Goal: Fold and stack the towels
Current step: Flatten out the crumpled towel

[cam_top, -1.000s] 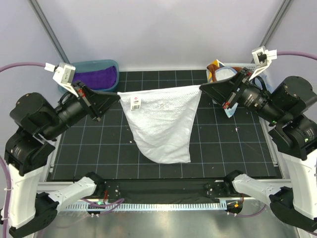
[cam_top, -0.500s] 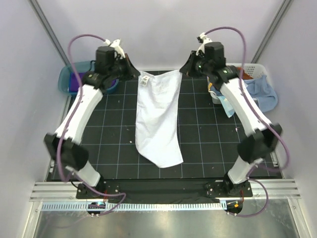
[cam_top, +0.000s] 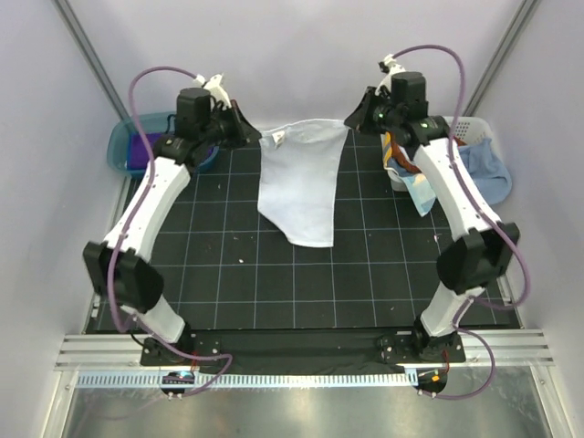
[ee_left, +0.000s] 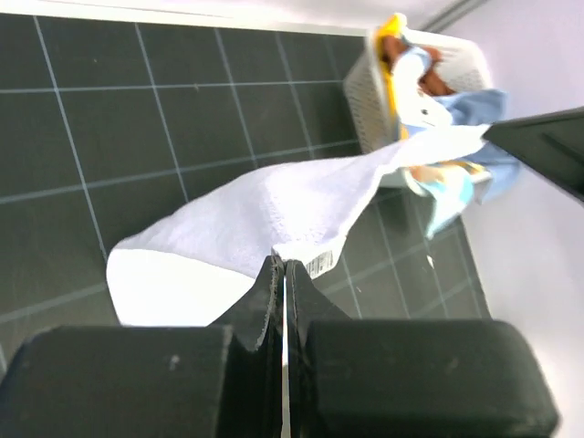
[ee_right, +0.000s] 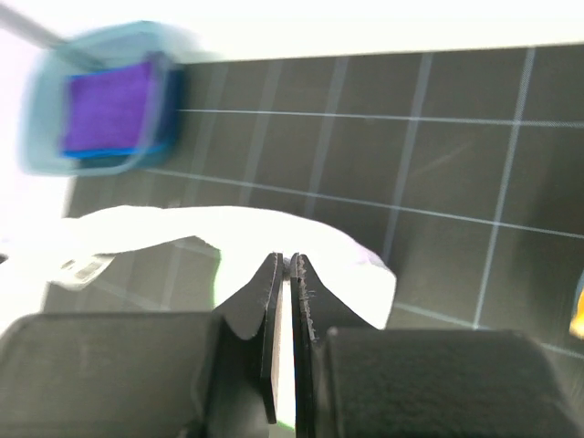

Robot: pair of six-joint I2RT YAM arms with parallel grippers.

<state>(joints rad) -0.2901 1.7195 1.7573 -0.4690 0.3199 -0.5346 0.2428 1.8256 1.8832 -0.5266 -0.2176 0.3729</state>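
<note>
A white towel (cam_top: 301, 187) hangs stretched between both grippers above the far edge of the black gridded mat (cam_top: 228, 274). Its lower end trails down onto the mat's middle. My left gripper (cam_top: 258, 138) is shut on the corner with the label. My right gripper (cam_top: 352, 122) is shut on the other top corner. In the left wrist view the jaws (ee_left: 283, 265) pinch the white towel (ee_left: 274, 210). In the right wrist view the gripper (ee_right: 285, 261) pinches the white towel (ee_right: 228, 228) the same way. A purple towel (cam_top: 140, 151) lies in the tub. A light blue towel (cam_top: 485, 173) hangs from the basket.
A teal tub (cam_top: 117, 146) stands at the far left, seen blurred from the right wrist as the tub (ee_right: 100, 100). A white basket (cam_top: 471, 125) with more cloths stands at the far right, also the basket (ee_left: 374, 91). Both arms reach far across the mat's sides.
Both arms moved lower and farther back to the far edge with the towel. In the last half second the grippers spread apart, widening the towel and drawing its lower end farther back.
</note>
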